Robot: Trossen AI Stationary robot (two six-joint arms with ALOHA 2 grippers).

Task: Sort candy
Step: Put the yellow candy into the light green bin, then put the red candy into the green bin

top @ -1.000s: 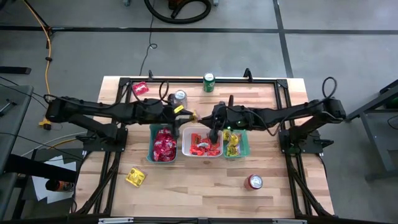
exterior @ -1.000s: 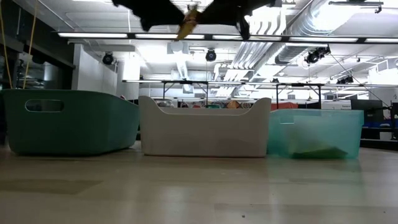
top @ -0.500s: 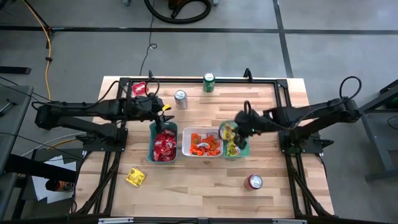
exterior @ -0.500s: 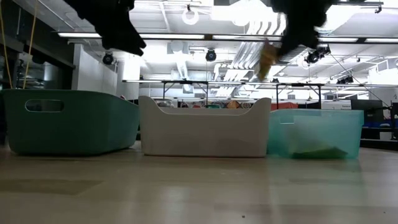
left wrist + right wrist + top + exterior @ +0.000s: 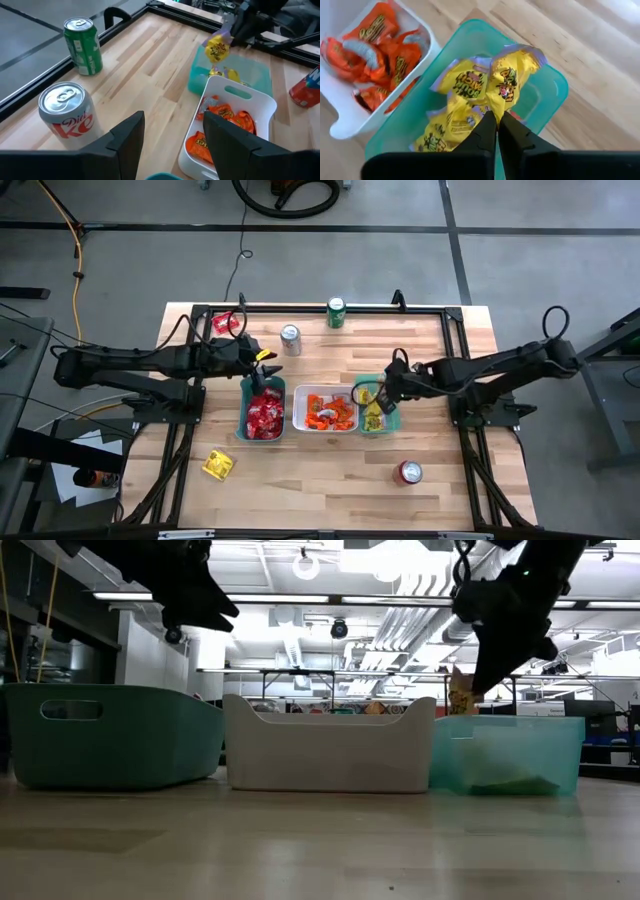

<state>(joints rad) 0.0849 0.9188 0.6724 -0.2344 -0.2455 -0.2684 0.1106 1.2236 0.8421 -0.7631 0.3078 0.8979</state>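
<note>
Three bins stand in a row. The green bin (image 5: 262, 412) holds red candy, the white bin (image 5: 325, 410) orange candy, and the teal bin (image 5: 376, 412) yellow candy. My right gripper (image 5: 384, 394) hangs over the teal bin, shut on a yellow candy packet (image 5: 509, 82). My left gripper (image 5: 170, 137) stands open with nothing between its fingers, above the green bin's far end (image 5: 264, 380). A loose yellow packet (image 5: 218, 464) lies on the table at the near left. A red packet (image 5: 224, 322) lies at the far left. My right gripper pinches one crimped end of the yellow packet (image 5: 495, 109) between its two fingers (image 5: 485, 131). The fingers slant down from the table's right side. The packet hangs clear past the fingertips (image 5: 460, 697), just above the teal bin's rim and the yellow packets inside.
A green can (image 5: 336, 312) and a silver can (image 5: 290, 338) stand upright at the far side. A red can (image 5: 410, 472) stands at the near right. The black frame rail (image 5: 320, 308) runs around the tabletop. Bare wood lies in front of the bins.
My right gripper has carried the yellow packet from above the white bin toward the table's right edge, sinking and tipping downward over the teal bin. My left gripper, which met the packet at the middle a second ago, has drawn back toward the left edge without it.
</note>
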